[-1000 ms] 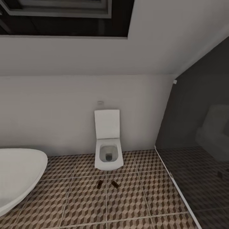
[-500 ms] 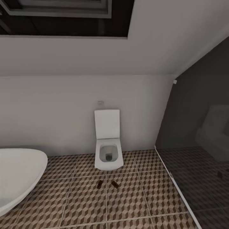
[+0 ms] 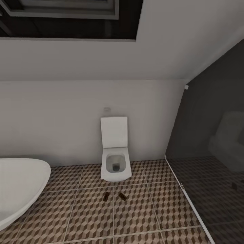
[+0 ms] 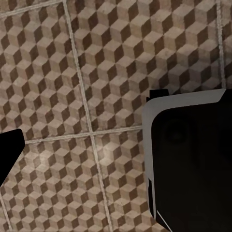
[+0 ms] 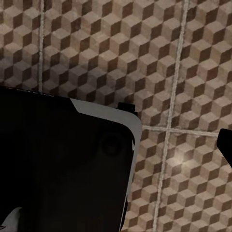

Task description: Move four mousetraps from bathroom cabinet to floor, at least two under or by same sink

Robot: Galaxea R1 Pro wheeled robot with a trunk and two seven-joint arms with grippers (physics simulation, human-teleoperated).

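From my head I see two mousetraps [image 3: 106, 196] [image 3: 122, 196] lying flat on the bathroom floor [image 3: 91, 213], near each other and just in front of the white toilet [image 3: 116, 162], with the bathtub [image 3: 20, 186] on one side and the dark glass shower [image 3: 210, 189] on the other. My wrist cameras look down on cube-patterned tiles [image 4: 72, 96] [image 5: 169, 58] beside a dark, pale-edged robot body [image 4: 193, 159] [image 5: 63, 164]. Only dark slivers at the picture edges might be my pincers, so I cannot tell how far either is open, or where the traps lie from them.
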